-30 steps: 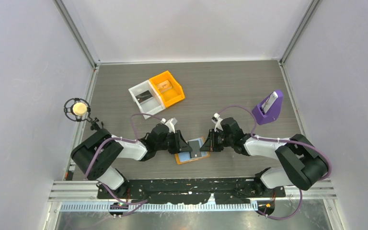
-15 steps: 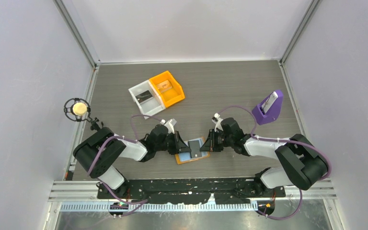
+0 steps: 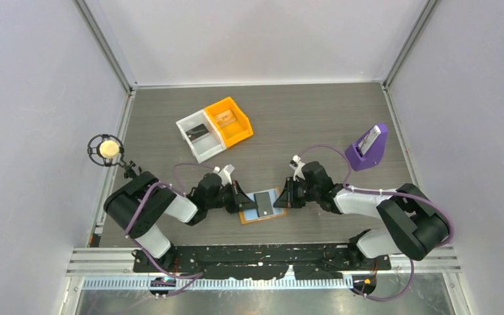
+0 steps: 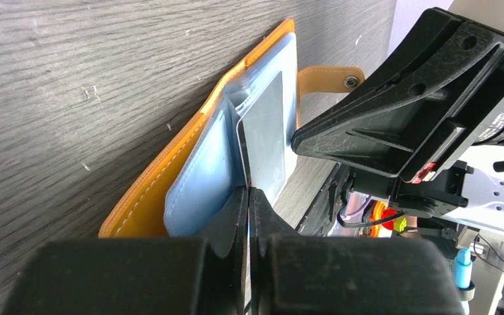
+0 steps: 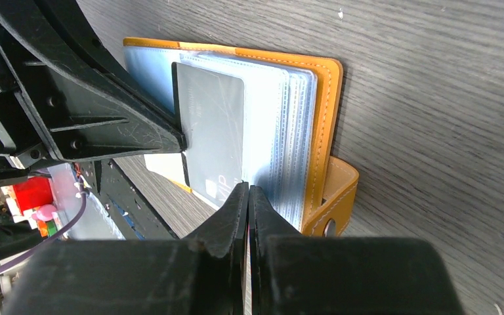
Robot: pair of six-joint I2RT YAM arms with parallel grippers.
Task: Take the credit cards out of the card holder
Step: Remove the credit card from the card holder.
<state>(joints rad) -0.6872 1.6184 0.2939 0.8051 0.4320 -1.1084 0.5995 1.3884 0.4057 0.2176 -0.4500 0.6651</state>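
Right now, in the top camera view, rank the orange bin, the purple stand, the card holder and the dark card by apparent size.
1. orange bin
2. purple stand and card holder: too close to rank, since the holder is partly covered
3. dark card, smallest

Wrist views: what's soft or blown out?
Left wrist: left gripper dark and blurred up close, card holder sharp, upper right corner washed out. Right wrist: right gripper likewise soft, grey card crisp, scratches showing. Top external: even light, soft shadows.

Card holder [image 3: 251,213] btwn L end effector [image 3: 244,199] & R end effector [image 3: 281,201], card [image 3: 263,203] on it, bins [image 3: 218,128] behind-left, stand [image 3: 367,149] back-right
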